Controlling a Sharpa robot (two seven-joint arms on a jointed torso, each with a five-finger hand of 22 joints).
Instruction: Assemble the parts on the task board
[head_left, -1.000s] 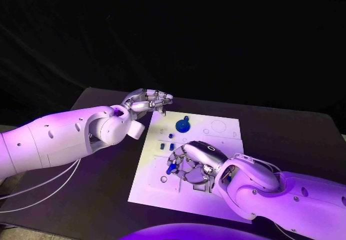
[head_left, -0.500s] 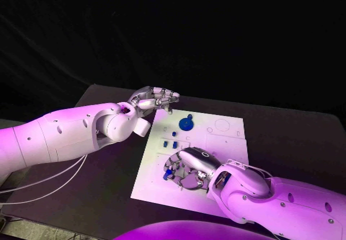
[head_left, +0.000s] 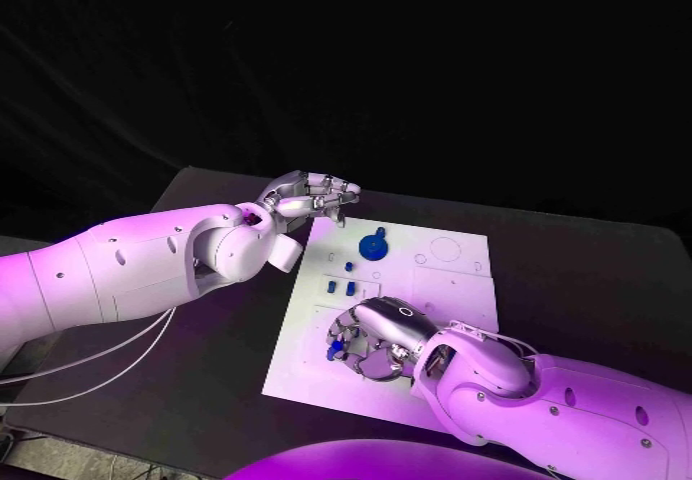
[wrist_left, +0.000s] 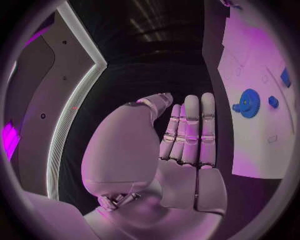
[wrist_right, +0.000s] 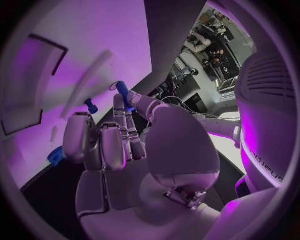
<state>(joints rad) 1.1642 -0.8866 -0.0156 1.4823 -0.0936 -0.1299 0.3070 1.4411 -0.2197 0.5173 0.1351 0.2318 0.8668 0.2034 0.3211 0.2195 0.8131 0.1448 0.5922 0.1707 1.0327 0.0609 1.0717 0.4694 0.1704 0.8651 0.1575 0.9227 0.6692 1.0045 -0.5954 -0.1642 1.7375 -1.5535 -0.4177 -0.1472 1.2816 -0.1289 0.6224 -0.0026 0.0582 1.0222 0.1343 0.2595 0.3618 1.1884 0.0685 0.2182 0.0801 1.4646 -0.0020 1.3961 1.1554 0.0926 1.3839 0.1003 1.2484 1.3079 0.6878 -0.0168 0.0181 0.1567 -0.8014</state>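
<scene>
While the right hand (head_left: 372, 338) pinches a blue part (wrist_right: 123, 93) over the task board (head_left: 454, 290), left hand (head_left: 307, 197) fingers lie together, holding nothing.

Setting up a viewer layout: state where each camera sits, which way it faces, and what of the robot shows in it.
Head view: on the robot's head, looking down at the task board; both white arms, left hand at the board's far edge, right hand over small blue parts.
Left wrist view: behind the left hand, fingers straight, facing past the board's edge.
Right wrist view: behind the right hand, facing the board, a blue part at its fingertips.
Shared: head and left wrist views both show the blue gear.
</scene>
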